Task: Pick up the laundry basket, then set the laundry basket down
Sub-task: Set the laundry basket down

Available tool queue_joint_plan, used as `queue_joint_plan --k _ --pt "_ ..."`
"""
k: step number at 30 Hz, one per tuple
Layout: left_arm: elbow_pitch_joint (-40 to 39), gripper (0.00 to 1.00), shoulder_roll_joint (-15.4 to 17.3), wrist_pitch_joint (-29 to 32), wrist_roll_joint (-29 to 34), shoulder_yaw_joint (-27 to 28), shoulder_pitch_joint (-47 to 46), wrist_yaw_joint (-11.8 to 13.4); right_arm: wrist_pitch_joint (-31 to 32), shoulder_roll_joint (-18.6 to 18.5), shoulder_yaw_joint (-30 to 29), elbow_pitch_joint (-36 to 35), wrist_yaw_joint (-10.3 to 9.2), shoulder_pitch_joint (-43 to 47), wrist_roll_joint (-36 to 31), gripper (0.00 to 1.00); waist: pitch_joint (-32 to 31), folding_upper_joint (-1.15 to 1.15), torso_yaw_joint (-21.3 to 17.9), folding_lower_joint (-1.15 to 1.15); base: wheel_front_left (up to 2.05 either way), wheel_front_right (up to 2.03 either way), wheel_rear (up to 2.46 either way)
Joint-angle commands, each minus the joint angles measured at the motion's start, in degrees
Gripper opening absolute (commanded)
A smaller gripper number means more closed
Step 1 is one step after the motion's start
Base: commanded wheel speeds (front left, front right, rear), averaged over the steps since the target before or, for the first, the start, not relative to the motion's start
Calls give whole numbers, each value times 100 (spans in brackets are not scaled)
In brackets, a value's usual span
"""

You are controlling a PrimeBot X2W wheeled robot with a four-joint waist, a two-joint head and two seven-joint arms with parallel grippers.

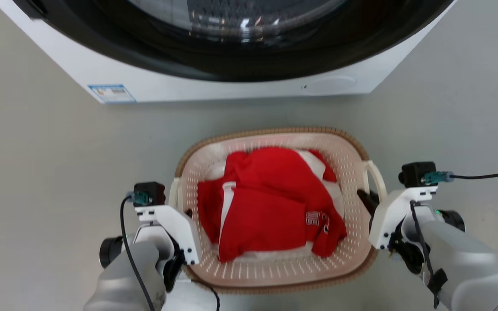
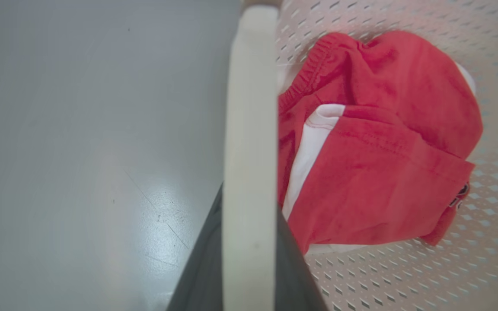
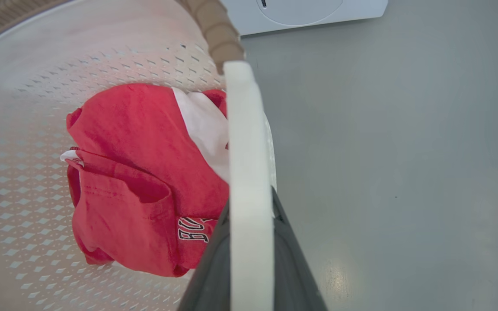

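The washing machine (image 1: 231, 88) stands on the grey floor (image 1: 37, 181).

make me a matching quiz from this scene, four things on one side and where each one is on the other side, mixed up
Things:
1. washing machine
2. red clothes
3. left gripper
4. right gripper

Places:
a. jaws around the right handle of the laundry basket
b. lying inside the basket
c. on the floor, beyond the basket
d. jaws around the basket's left handle

Pairs: 1-c, 2-b, 3-d, 4-a
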Motion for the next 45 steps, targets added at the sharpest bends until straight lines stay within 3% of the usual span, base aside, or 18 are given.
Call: queue_joint_plan --k 1,21,42,43,44,45 --pt "-13 0 209 -163 48 101 -196 73 -209 -197 23 -37 -1 -15 43 0 307 0 71 0 0 0 0" --pt "-288 0 195 -605 -154 -213 -888 328 -1070 -434 112 -157 -1 -518 76 0 1788 0 185 0 0 0 0" --pt "-341 0 194 -701 -562 -681 -1081 513 -1155 -416 35 -44 -1 -614 125 0 2225 0 237 0 0 0 0" --pt "-342 20 194 -704 -588 -699 -1081 515 -1155 -414 27 -37 -1 -608 123 12 2226 0 243 0 0 0 0" --pt "-348 92 194 -707 -621 -713 -1081 514 -1155 -403 23 -12 -1 -586 144 35 2224 0 250 0 0 0 0" --pt "-353 100 194 -709 -649 -732 -1081 513 -1155 -387 29 9 -1 -573 163 100 2224 0 256 0 0 0 0"
